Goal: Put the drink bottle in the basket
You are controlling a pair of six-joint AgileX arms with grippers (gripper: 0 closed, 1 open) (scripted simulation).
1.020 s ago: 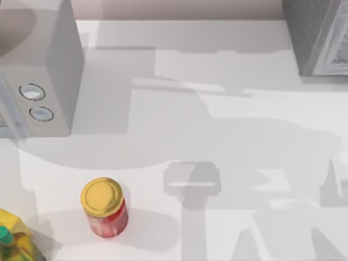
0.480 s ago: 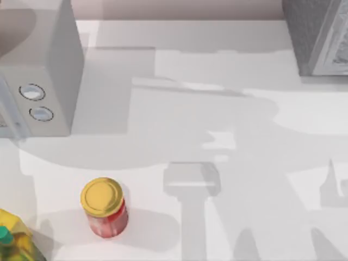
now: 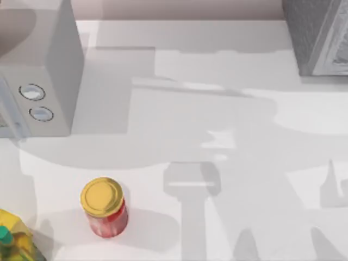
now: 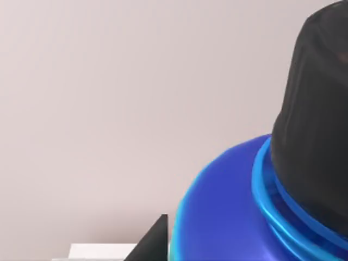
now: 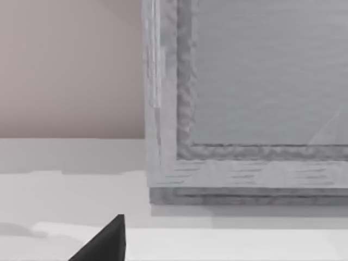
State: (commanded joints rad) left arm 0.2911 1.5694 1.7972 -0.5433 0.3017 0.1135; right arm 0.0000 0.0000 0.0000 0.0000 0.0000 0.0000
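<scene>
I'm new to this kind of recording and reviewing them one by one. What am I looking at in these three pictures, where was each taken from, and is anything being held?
This is a simulated table with two AgileX arms, each ending in a two-finger end effector. One picture looks down from above. On the white table stand a red jar with a gold lid near the front left, a yellow bottle with a green cap at the front left corner, a grey box with two round dials at the back left, and a grey box-like cabinet at the back right.

The other two pictures come from cameras on the wrists. The left wrist view shows a drink bottle with a dark blue shoulder and black screw cap very close up, so it seems held by the left arm, though I cannot see the grip itself. The right wrist view faces the cabinet.
</scene>
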